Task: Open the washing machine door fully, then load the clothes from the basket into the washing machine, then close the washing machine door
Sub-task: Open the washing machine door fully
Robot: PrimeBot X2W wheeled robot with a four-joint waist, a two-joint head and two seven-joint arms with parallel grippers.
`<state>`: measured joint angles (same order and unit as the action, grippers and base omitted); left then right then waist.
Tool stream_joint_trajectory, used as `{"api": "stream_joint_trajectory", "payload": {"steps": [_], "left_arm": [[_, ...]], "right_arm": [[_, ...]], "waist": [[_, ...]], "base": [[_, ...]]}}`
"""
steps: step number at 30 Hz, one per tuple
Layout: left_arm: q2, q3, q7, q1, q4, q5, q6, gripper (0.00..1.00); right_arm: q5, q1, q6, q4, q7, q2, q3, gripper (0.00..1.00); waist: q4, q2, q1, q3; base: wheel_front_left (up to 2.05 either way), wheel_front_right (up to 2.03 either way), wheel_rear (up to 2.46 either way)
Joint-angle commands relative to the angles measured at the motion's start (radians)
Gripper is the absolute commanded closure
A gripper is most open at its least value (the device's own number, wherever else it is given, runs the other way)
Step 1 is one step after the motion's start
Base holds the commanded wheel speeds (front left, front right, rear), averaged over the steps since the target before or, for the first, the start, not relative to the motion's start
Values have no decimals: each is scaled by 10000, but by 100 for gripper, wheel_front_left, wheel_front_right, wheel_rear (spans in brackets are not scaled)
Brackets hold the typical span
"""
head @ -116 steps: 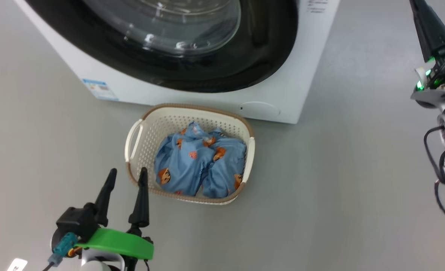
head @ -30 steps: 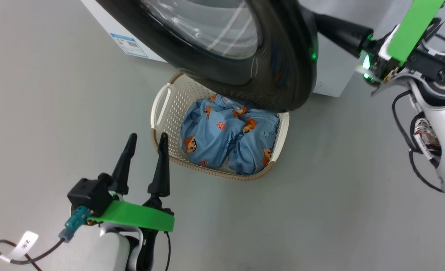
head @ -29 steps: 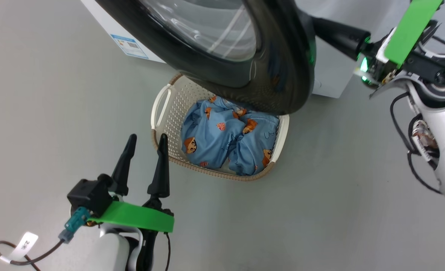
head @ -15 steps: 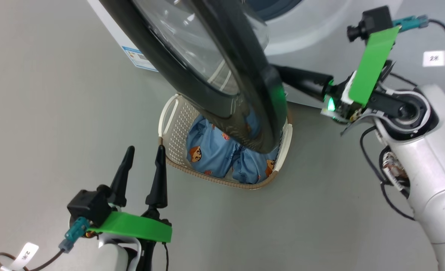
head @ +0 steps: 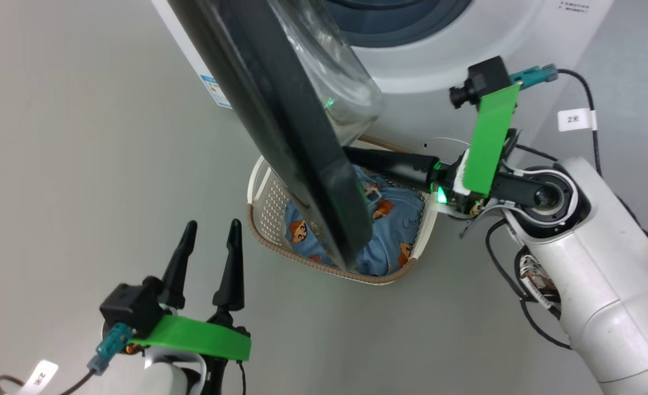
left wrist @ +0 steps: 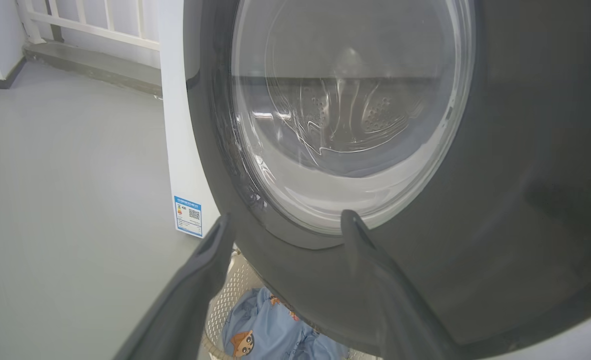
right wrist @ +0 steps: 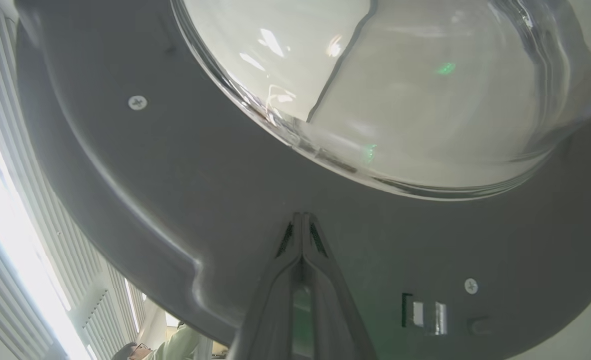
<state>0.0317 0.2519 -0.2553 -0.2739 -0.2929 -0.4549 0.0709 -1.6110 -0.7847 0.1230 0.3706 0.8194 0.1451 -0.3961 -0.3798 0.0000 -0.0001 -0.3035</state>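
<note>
Head view, hidden: the washing machine door stands edge-on across the picture. It covers the middle of the basket and part of the clothes. The tips of the right gripper pass out of sight behind the door's edge.
Cut off: the washing machine runs off the top edge, and its grey-blue gasket is cropped to a lower arc.
Hard to make out: in the right wrist view a person is small and cropped below the door's rim. In the left wrist view the drum is warped through the glass.
Door: a glossy black ring around a bulging clear glass bowl. The inner face is matt grey with a screw. The door is swung well out from the machine and hangs above the basket.
Clothes: light blue with orange-brown cartoon figures, crumpled inside the basket.
Basket: cream, perforated, with a brown rim. It sits on the grey floor just before the machine's front, near the blue label.
Right gripper: the fingers are pressed together with nothing between them. Their tips rest against the door's grey inner face, just under the glass bowl.
Left gripper: the fingers are spread and empty. It is near the basket's left side without touching it, and faces the door's outer side.
</note>
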Motion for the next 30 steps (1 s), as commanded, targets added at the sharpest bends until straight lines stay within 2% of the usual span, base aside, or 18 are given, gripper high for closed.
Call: {"api": "stream_joint_trajectory", "payload": {"steps": [1, 14, 29, 30], "left_arm": [[185, -317, -65, 157, 212, 43, 10, 0], [185, -299, -65, 306, 183, 62, -44, 0], [185, -502, -65, 258, -210, 492, 221, 0], [185, -540, -65, 270, -253, 521, 248, 0]], "right_arm": [[-33, 205, 77, -339, 128, -384, -237, 100], [52, 449, 77, -255, 177, -691, -462, 100], [699, 776, 77, -223, -1023, -246, 222, 100], [839, 824, 77, -247, -1150, -156, 199, 93]], "waist": [[-67, 0, 1, 50], [-204, 0, 1, 306], [588, 0, 1, 847], [655, 0, 1, 893]], "base": [[0, 0, 0], [0, 0, 0], [0, 0, 0], [0, 0, 0]]}}
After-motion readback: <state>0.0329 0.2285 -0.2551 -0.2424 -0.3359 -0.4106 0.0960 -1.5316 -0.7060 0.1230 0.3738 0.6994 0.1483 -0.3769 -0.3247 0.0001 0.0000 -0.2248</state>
